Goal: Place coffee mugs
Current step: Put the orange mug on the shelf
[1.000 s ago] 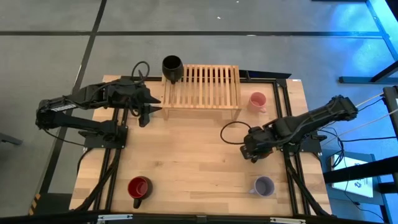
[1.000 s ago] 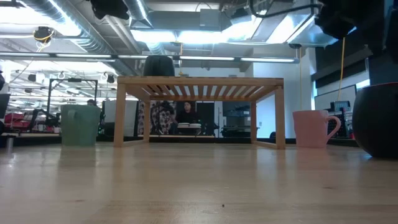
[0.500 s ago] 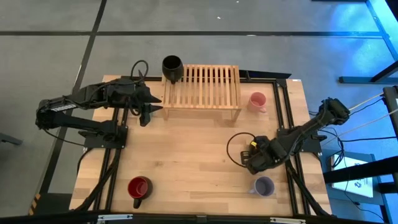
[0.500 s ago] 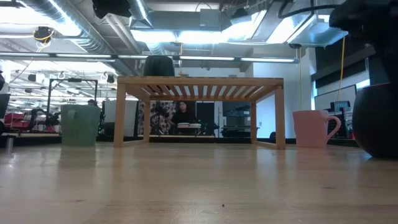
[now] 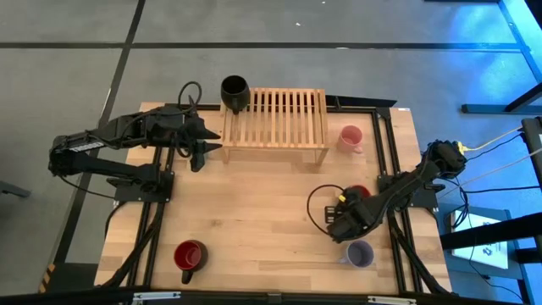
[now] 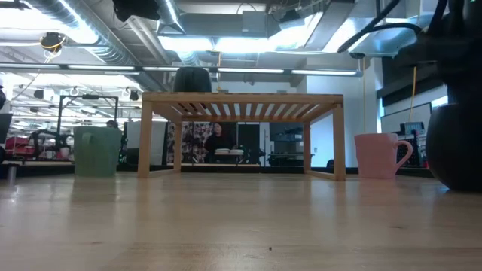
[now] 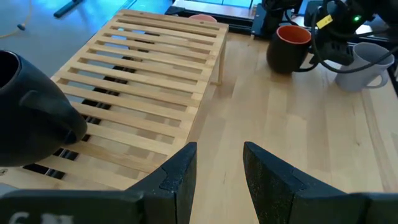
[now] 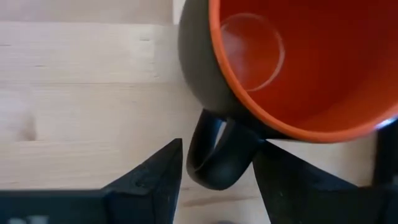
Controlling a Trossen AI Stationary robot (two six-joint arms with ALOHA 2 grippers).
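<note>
**Right gripper straddles the handle of the orange-lined mug**

The orange-red mug (image 8: 292,68), dark outside and orange within, stands upright on the table (image 5: 254,212) at the right side, mostly hidden under the right arm in the high view, where only a sliver of its rim (image 5: 359,191) shows. The right gripper (image 8: 217,165) is low over it, fingers parted narrowly with the mug's dark handle loop between them; neither finger visibly presses the handle. In the left wrist view the same mug (image 7: 287,46) sits just beside the lavender-grey mug (image 7: 364,62), which stands close to the near right corner of the table (image 5: 360,253).

The black mug (image 5: 235,91) rests on the far left end of the slatted wooden rack (image 5: 275,119). The pink mug (image 5: 351,136) stands on the table just right of the rack, handle toward the near side. The dark red mug (image 5: 190,256) is at the near left of the table, well apart from the others. The green mug (image 6: 97,150) shows only in the low view, left of the rack.

The left gripper (image 7: 217,168) waits beside the rack's left end, its fingers apart with nothing between them.

No brand, label or readable writing can be made out on any mug, the rack or the arms.
</note>
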